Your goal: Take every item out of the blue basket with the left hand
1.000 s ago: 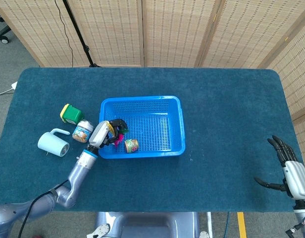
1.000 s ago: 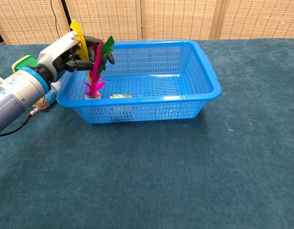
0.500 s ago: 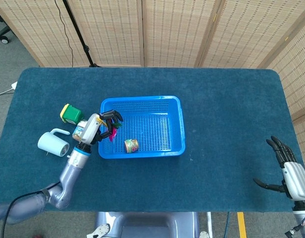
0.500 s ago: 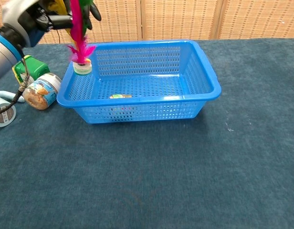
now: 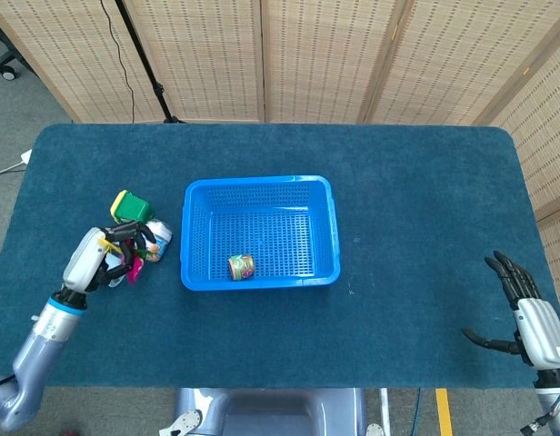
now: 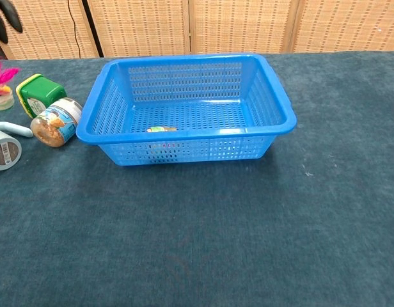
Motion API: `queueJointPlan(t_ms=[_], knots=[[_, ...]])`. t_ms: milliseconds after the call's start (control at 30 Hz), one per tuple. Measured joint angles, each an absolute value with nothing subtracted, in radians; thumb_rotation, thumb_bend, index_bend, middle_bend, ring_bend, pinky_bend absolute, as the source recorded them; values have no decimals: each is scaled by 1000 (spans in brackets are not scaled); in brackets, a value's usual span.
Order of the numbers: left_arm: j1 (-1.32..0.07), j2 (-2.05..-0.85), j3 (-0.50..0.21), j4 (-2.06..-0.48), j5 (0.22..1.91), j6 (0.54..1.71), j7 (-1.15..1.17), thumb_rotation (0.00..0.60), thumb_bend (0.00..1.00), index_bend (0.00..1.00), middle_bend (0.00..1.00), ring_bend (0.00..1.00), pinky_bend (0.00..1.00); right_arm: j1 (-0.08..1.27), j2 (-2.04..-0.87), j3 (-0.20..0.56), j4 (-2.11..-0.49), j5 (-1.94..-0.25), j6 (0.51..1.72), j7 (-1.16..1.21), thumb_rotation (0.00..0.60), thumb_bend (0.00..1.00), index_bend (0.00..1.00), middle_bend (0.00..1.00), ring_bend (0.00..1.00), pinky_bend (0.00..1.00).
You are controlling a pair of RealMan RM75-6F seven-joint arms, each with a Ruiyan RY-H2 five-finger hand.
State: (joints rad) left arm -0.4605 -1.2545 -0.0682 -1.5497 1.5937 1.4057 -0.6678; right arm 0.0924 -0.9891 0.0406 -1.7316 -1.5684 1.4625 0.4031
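Blue basket (image 5: 259,186) is sitting at the centre of the head view, with one small can (image 5: 241,266) lying on its floor near the lower edge. My left hand (image 5: 96,257) is hanging at the left of the frame, outside the basket, gripping the pink feathered shuttlecock (image 6: 0,86) over the white mug (image 6: 5,146). Beside it are lying a green-and-yellow box (image 5: 130,207) and a snack jar (image 6: 55,121). My right hand (image 5: 525,313), at lower right, is holding nothing, fingers spread apart.

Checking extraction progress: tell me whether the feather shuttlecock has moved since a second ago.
Yes. The feather shuttlecock, held by the left robot hand, went from inside the blue basket leftward, over its left rim, outside.
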Motion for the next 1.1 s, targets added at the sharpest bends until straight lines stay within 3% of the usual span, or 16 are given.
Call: queueJointPlan(t_ms=[133,200,267,300,367,433,533,600,933,1100], knots=[[-432,-1261,-23,-1480,1612,1412,-720,600,918,680,496,501,595,93,-990,38,-1734,-1570,1460,397,600,0,0,0,0,0],[-418,-1281,-5,-1427,1618,1414,-749,600,834,583,415,416,568,93,-991,37,-1735,-1570,1459,395,600,0,0,0,0,0],[-408,-1303,7,-1375,1623,1416,-770,600,736,401,242,236,438,93,-991,37,-1735,-1569,1459,395,600,0,0,0,0,0],[-402,-1319,14,-1338,1627,1418,-781,600,684,278,127,120,323,93,-991,37,-1735,-1569,1459,395,600,0,0,0,0,0],[-397,-1339,28,-1281,1639,1418,-797,600,598,102,18,13,138,94,-991,37,-1735,-1569,1458,395,600,0,0,0,0,0],[-396,-1352,55,-1224,1662,1406,-813,600,495,13,0,0,26,94,-991,37,-1735,-1569,1457,395,600,0,0,0,0,0],[-401,-1350,99,-1195,1688,1364,-816,600,290,0,0,0,0,94,-991,36,-1736,-1568,1457,394,600,0,0,0,0,0],[-406,-1336,112,-1199,1696,1332,-801,600,247,0,0,0,0,94,-991,36,-1736,-1568,1456,394,600,0,0,0,0,0],[-413,-1210,71,-1389,1702,1404,-722,600,240,0,0,0,0,95,-989,35,-1737,-1569,1457,397,600,0,0,0,0,0],[-457,-1129,26,-1562,1689,1369,-584,600,239,0,0,0,0,96,-990,34,-1737,-1571,1456,396,600,0,0,0,0,0]])
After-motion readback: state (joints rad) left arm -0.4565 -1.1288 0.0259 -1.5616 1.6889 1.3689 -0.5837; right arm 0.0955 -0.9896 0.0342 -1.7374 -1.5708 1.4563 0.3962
